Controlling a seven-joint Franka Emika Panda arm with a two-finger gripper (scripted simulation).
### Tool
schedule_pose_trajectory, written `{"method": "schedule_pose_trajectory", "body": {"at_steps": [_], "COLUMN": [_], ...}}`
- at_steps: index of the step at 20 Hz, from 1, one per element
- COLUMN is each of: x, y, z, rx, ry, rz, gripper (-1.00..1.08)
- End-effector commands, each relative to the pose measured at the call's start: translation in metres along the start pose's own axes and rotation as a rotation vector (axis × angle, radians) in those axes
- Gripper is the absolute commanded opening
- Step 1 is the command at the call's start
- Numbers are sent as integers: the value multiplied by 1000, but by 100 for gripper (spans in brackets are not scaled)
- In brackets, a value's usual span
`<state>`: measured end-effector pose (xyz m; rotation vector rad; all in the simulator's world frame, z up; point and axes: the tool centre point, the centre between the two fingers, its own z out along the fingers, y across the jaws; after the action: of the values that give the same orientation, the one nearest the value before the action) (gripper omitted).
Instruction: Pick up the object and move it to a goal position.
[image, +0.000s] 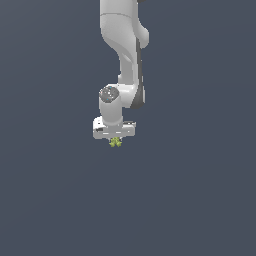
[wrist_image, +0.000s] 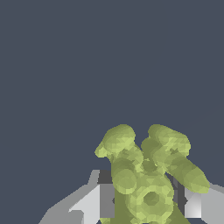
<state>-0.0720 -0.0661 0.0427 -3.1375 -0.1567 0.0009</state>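
Wrist view shows the object (wrist_image: 148, 179), a lumpy yellow-green thing with several lobes, sitting between the 2 pale fingers (wrist_image: 94, 203) of the gripper (wrist_image: 146, 203), which press in on it from either side. The jaws look clamped on the object, its lobes sticking out past the fingertips.

In the exterior view the white arm (image: 125, 45) hangs straight down, and the object (image: 115, 142) shows as a small green speck just under the gripper (image: 115, 138). No shadow or contact line shows whether it is touching the counter or lifted off it, so I cannot tell its height.

I judge the pick to be made and the carry to be the step in hand. No goal marker is visible in either view, so the direction of the next move cannot be read here. That move calls for a steady grip, since the lumpy shape could slip or twist.

The counter (image: 200, 200) is a flat, even slate-blue field filling both views. No walls, edges or other things appear.
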Motion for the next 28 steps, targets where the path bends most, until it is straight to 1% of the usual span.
{"method": "schedule_pose_trajectory", "body": {"at_steps": [1, 10, 15, 21, 28], "x": [0, 1, 10, 34, 77], "y": [0, -1, -10, -36, -79], "z": [0, 0, -4, -15, -34], "rx": [0, 0, 0, 0, 0], "ry": [1, 1, 1, 1, 1], "rz": [0, -1, -1, -1, -1], "gripper": [-100, -100, -100, -100, -100]}}
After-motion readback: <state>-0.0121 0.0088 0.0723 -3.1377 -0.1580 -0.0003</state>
